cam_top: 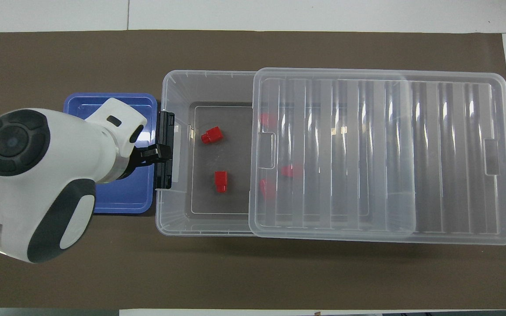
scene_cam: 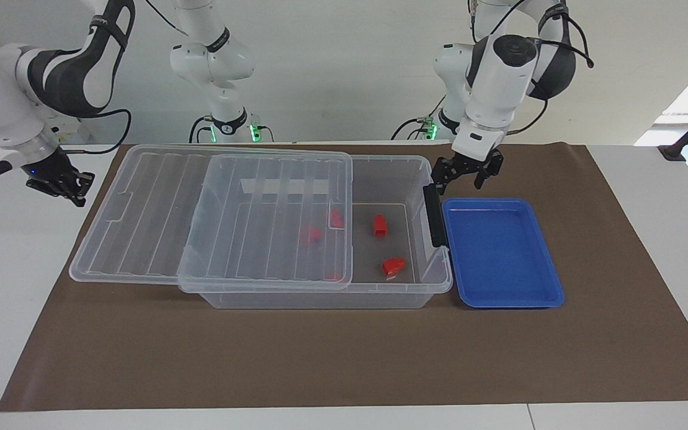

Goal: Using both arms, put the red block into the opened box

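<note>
Brown mat on white table. Red block (scene_cam: pixel 380 225) lies inside box (scene_cam: pixel 401 294), uncovered end. Left gripper (scene_cam: pixel 466 172) spread, empty, over blue tray (scene_cam: pixel 502 298) edge; right gripper (scene_cam: pixel 60 182) pressed together, over table edge. Placement looks complete; next, park arms.

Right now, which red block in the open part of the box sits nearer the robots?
The boxy red block; the wedge-shaped red piece lies farther out.
</note>
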Action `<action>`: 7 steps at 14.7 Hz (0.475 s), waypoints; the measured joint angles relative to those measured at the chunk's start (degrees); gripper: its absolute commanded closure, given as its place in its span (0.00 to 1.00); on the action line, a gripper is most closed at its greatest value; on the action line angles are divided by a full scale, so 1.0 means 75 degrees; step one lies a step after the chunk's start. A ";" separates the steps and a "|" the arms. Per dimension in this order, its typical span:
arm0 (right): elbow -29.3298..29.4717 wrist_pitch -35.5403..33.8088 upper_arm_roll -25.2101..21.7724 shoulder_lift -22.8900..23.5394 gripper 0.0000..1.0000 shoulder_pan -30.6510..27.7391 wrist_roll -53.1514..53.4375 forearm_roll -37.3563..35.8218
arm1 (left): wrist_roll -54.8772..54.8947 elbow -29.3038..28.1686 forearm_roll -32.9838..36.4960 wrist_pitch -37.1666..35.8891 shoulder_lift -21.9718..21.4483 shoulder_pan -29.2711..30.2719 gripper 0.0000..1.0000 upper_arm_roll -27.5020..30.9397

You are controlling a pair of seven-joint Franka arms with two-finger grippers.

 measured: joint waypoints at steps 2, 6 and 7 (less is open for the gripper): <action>-0.0100 0.0062 0.0005 0.0000 1.00 0.0061 0.0056 0.0000 | 0.0624 0.0048 0.0000 0.0044 0.0012 0.0503 0.00 0.0011; -0.0180 0.0066 0.0117 -0.0006 1.00 0.0243 0.0602 -0.0003 | 0.1004 0.0506 0.0000 0.0044 0.0200 0.1125 0.00 0.0011; -0.0200 0.0069 0.0142 -0.0009 1.00 0.0286 0.0711 -0.0003 | 0.1031 0.0632 0.0000 0.0043 0.0271 0.1227 0.00 0.0008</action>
